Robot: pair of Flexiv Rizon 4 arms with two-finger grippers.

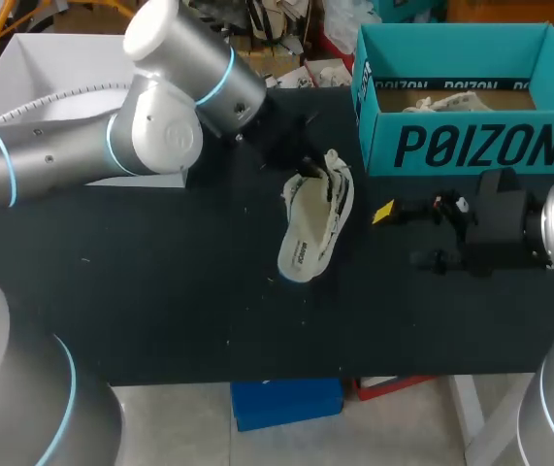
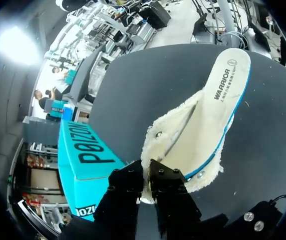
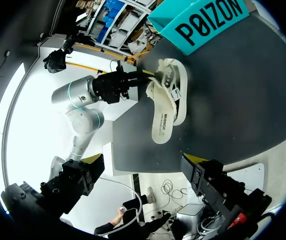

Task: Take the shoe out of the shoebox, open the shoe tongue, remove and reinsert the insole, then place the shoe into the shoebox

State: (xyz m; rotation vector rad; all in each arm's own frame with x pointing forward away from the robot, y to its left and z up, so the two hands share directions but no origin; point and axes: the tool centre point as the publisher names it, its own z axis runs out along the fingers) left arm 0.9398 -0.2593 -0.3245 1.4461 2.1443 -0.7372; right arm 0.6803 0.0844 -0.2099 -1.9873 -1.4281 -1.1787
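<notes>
While drawing out the insole (image 1: 306, 238), pull slowly along the length of the shoe (image 1: 341, 194); probably the safest way to stop it slipping from the pinch. Brace the shoe with the free arm if it drags.

Head view: left gripper (image 1: 308, 173) at the shoe's fleecy upper, with the pale insole partly inside the shoe. Shoe on its side. Right gripper (image 1: 403, 236) near the shoe, spread apart, holding nothing. Teal shoebox (image 1: 471, 146) open at the back of the table, near the shoe. Inside it, pale contents (image 1: 451, 99), paper or a second shoe, impossible to tell which.

Left wrist view: 2 fingers (image 2: 127, 195) pressed together on the fluffy rim of the shoe's upper, with blue trim along 1 edge of the insole. Shoebox just beside the gripper, interior hidden.

Right wrist view: own 2 fingers (image 3: 80, 180) wide apart and empty. Ahead of them, insole partly inside the shoe with the left gripper at the shoe's upper, shoebox beyond, inside unseen.
</notes>
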